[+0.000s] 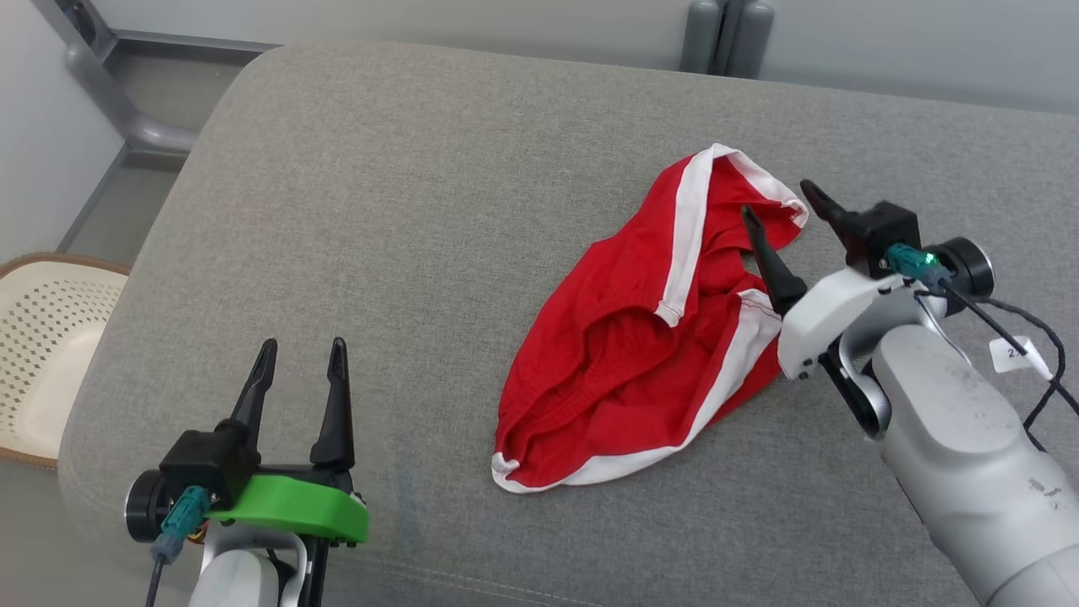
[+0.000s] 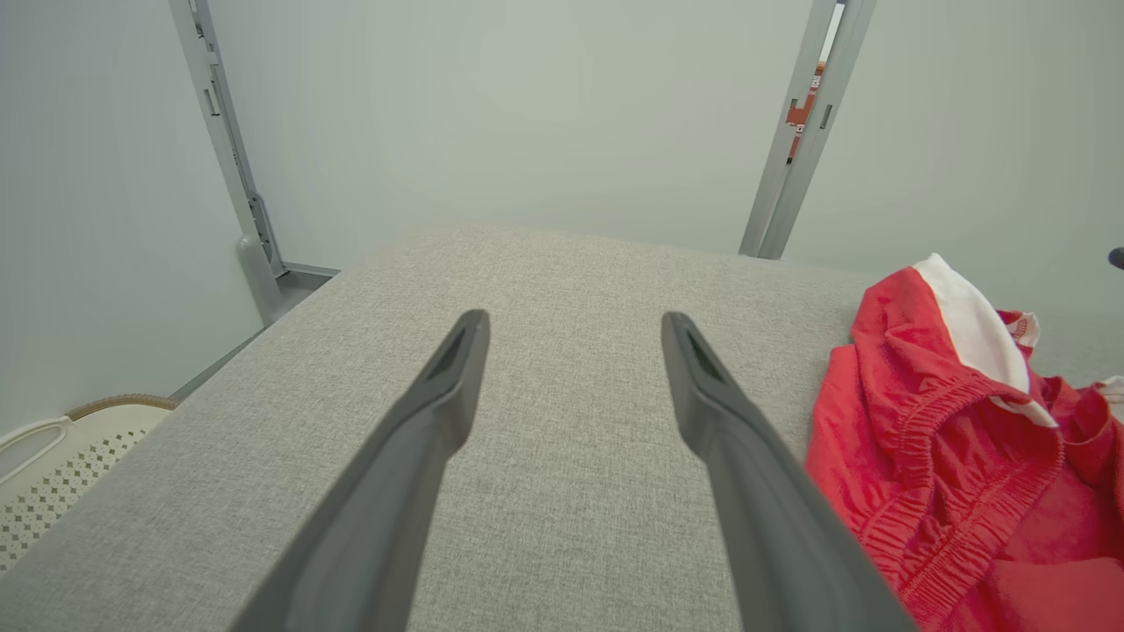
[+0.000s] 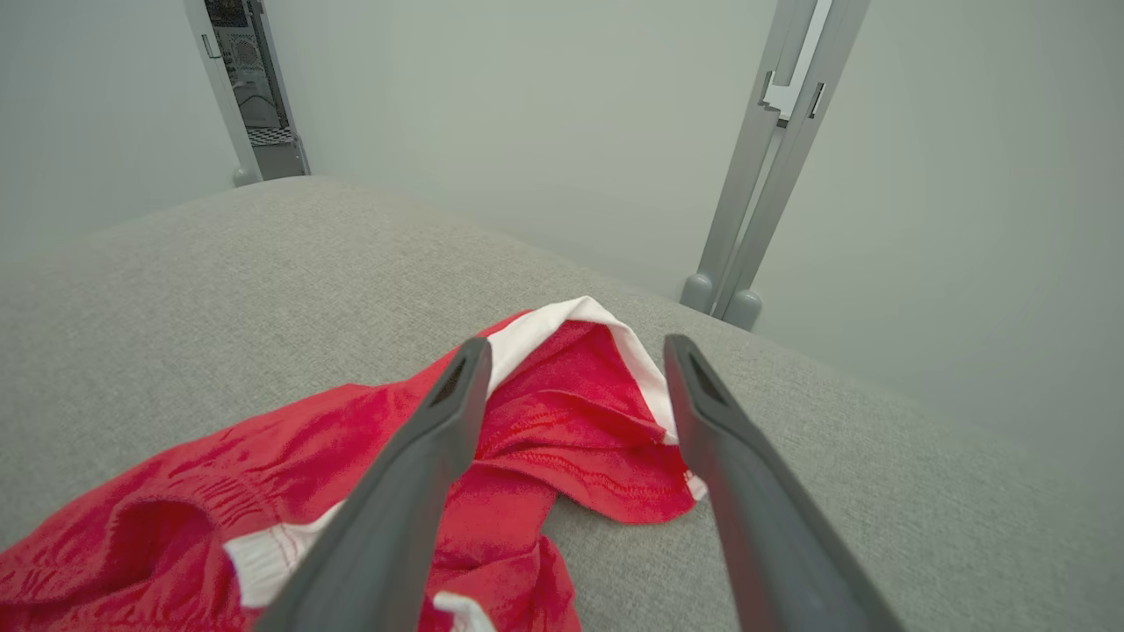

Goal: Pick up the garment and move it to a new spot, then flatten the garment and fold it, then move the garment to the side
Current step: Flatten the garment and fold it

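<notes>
While the red garment (image 1: 641, 354), white-banded along its edges, lay bunched right of centre in the head view on the grey padded surface (image 1: 379, 211), we found both grippers unclenched and holding nothing. The right gripper (image 1: 775, 198) hovered at the garment's upper right edge. In its wrist view the spread fingers (image 3: 421, 456) framed a raised white-trimmed fold, and no cloth was pinched between them. The left gripper (image 1: 303, 343) stood at the lower left of the head view, well apart from the cloth, over bare surface. A pale perforated basket (image 1: 42, 337) showed at the left edge, off the surface.

We judged the flattening step to be in hand, since the cloth was crumpled, neither spread nor folded. Whether this was already its new spot, we could not tell.

The next move, in our judgement, called for the right gripper alone to close on the cloth's right white-banded edge, and for the left to stay where it was, open.
</notes>
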